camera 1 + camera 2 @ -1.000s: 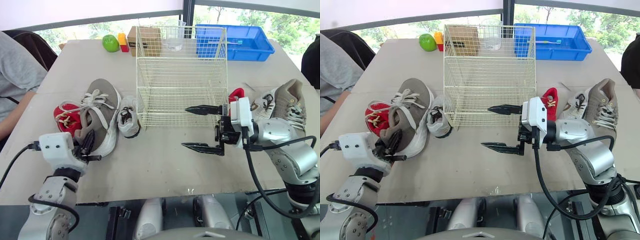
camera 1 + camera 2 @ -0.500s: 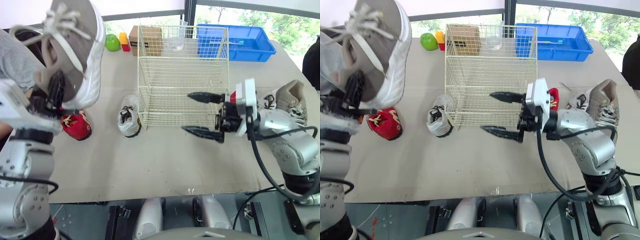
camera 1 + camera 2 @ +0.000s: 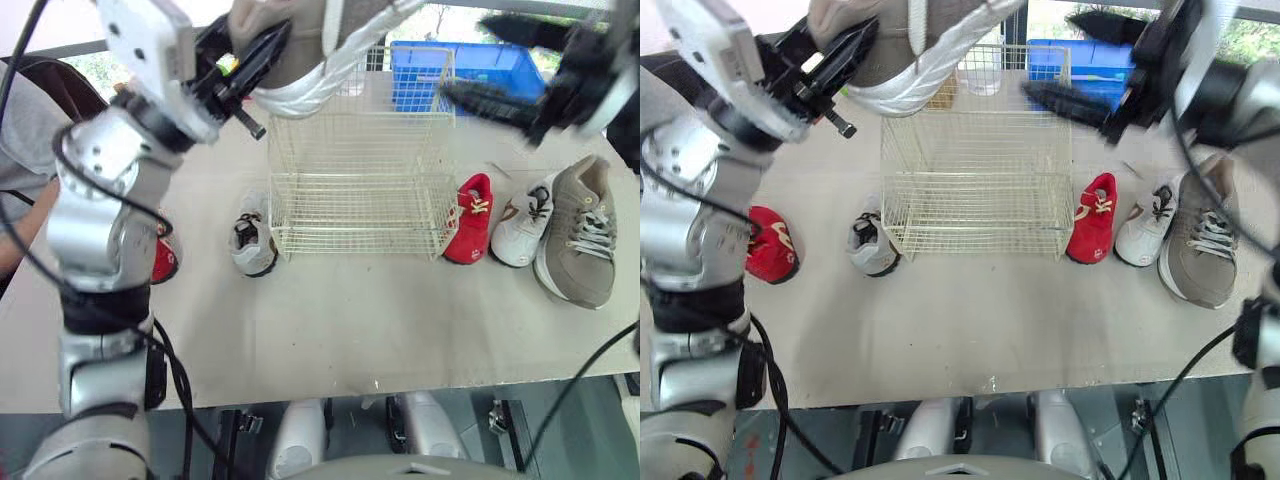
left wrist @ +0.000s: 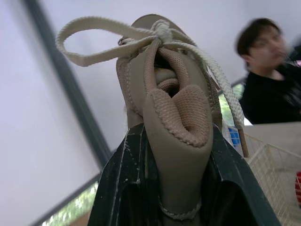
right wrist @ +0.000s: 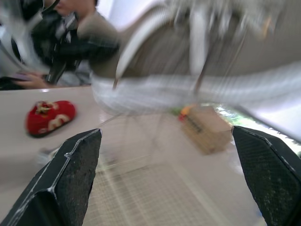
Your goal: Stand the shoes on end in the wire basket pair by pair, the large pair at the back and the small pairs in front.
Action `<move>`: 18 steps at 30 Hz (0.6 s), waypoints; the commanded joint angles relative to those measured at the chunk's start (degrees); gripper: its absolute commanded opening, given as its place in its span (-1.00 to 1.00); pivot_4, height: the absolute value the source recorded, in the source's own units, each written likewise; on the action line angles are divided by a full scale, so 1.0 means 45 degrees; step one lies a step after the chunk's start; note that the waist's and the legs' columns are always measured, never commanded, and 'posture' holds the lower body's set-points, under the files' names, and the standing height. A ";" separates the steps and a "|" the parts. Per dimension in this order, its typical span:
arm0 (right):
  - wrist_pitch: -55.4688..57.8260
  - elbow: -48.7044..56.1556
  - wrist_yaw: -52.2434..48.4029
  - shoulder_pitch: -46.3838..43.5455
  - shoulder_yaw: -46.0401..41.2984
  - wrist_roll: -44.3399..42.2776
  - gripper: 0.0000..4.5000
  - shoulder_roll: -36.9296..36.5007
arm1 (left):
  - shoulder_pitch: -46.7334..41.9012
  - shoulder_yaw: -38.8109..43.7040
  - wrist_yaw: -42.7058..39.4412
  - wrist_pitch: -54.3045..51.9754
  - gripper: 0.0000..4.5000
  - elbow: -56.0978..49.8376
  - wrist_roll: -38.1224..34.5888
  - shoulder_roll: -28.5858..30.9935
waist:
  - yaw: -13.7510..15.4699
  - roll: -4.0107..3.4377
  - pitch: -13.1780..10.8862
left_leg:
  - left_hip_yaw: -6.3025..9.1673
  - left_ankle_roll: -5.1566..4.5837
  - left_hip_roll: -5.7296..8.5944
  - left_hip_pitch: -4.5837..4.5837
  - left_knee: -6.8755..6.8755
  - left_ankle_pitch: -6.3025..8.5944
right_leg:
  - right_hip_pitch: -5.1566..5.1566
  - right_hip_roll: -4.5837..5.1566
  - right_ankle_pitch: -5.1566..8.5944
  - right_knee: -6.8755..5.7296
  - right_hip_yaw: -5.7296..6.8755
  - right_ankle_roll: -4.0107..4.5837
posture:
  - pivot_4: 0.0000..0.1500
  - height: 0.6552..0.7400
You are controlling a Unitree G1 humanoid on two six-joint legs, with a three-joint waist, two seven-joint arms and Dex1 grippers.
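1. The left pincer [image 4: 175,141] clamps the heel of a large taupe sneaker with a white sole [image 3: 330,60], held high over the left rear of the cream wire basket [image 3: 350,215].
2. The right pincer [image 3: 466,56] gapes wide above the basket's right rear, near the sneaker's toe, in front of a blue plastic bin [image 3: 420,75].
3. On the tabletop [image 3: 350,320], a small white sneaker [image 3: 250,245] and a small red shoe [image 3: 165,262] lie left of the basket.
4. To the right, a second red shoe [image 3: 470,220] sits just beside the basket, then a white shoe [image 3: 522,222] and the matching taupe sneaker [image 3: 578,240].
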State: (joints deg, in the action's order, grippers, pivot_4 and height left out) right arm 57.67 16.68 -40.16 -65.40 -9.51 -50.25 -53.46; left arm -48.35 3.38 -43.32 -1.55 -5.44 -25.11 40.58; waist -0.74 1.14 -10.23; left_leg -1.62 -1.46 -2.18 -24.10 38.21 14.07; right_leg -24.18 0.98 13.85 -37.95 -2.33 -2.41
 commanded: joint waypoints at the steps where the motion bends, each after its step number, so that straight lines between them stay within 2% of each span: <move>1: 0.1369 -0.1317 -0.1103 -0.2229 0.0560 0.0009 0.91 -0.1247 | -0.1348 -0.0569 -0.3137 0.3898 -0.68 0.2457 0.0793 -0.0230 | -0.0010 -0.0001 0.0000 | -0.0011 -0.0001 -0.0003 -0.0001 -0.0018 0.0001 | -0.0005 0.0001 0.0001 0.0015 -0.0006 0.0000 | 1.00 1.00; 4: 0.1696 -0.2104 -0.2886 -0.4417 0.2596 0.1061 0.91 -0.2080 | -0.2637 -0.1105 -0.5814 0.6567 -0.68 0.4910 0.0830 -0.0770 | -0.0041 -0.0024 -0.0008 | -0.0061 -0.0002 -0.0003 -0.0043 -0.0014 0.0001 | -0.0061 0.0003 0.0000 0.0009 -0.0040 -0.0001 | 1.00 1.00; 7: 0.0756 -0.2636 -0.4739 -0.5694 0.4949 0.3118 0.91 -0.2570 | -0.3926 -0.1308 -0.7838 0.8621 -0.68 0.6739 0.0581 -0.1465 | -0.0040 -0.0038 -0.0016 | -0.0100 -0.0003 -0.0003 -0.0190 0.0031 0.0001 | -0.0215 0.0007 -0.0005 -0.0024 -0.0069 -0.0009 | 1.00 1.00; 9: 0.0425 -0.2903 -0.5607 -0.5977 0.5509 0.3733 0.91 -0.2700 | -0.4342 -0.1301 -0.8466 0.9343 -0.68 0.7421 0.0487 -0.1780 | -0.0019 -0.0037 -0.0016 | -0.0106 -0.0003 -0.0004 -0.0246 0.0042 0.0001 | -0.0261 0.0009 -0.0008 -0.0022 -0.0072 -0.0015 | 1.00 1.00; 12: -0.0370 -0.3763 -0.8237 -0.6258 0.7422 0.5184 0.91 -0.2852 | -0.5704 -0.1105 -0.9141 1.0966 -0.68 0.8748 0.0386 -0.2364 | 0.0003 -0.0039 -0.0017 | -0.0100 -0.0003 -0.0006 -0.0366 0.0083 0.0000 | -0.0358 0.0012 -0.0025 -0.0022 -0.0063 -0.0044 | 1.00 1.00; 16: -0.1545 -0.4630 -1.0918 -0.6237 0.8766 0.6624 0.91 -0.2887 | -0.6572 -0.0824 -1.0180 1.2287 -0.68 0.9679 -0.0286 -0.2680 | 0.0012 -0.0064 -0.0023 | -0.0105 -0.0011 -0.0008 -0.0401 0.0121 0.0004 | -0.0361 0.0022 -0.0029 -0.0014 -0.0045 -0.0052 | 1.00 1.00; 18: -0.2004 -0.4821 -1.1566 -0.6176 0.9051 0.6983 0.91 -0.2881 | -0.6783 -0.0732 -1.0492 1.2817 -0.68 0.9940 -0.0479 -0.2758 | 0.0011 -0.0071 -0.0027 | -0.0105 -0.0015 -0.0007 -0.0396 0.0127 0.0007 | -0.0359 0.0024 -0.0028 -0.0021 -0.0044 -0.0055 | 1.00 1.00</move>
State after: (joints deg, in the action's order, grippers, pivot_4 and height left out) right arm 50.77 -4.13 -88.01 -92.16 30.70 -21.10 -65.38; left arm -75.87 -4.27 -90.98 53.16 39.66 -22.59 28.16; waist -0.69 0.82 -10.36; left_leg -2.05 -1.53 -2.23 -25.88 38.79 14.10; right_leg -25.79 1.09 13.73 -38.07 -2.49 -2.65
